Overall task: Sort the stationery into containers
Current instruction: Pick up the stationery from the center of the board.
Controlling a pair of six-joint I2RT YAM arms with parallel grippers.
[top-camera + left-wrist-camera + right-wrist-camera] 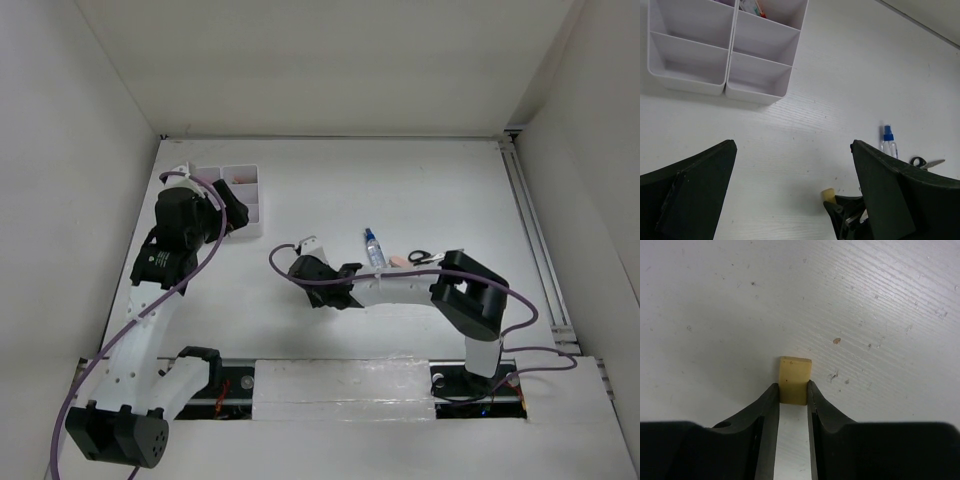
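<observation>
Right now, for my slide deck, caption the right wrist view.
Right claw pinches a tan eraser, white table behind.

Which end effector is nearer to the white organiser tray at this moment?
Left. The left end effector hovers open just short of the tray; the right end effector is farther off to its right, closed on the tan eraser.

In the top view the left arm (185,225) covers the near-left part of the white organiser tray (240,168). The left wrist view cuts off its far compartments, so the pink and red items (752,6) there cannot be named. The tan eraser (794,375) is partly hidden between the fingers (769,412) of the right gripper (793,389).
</observation>
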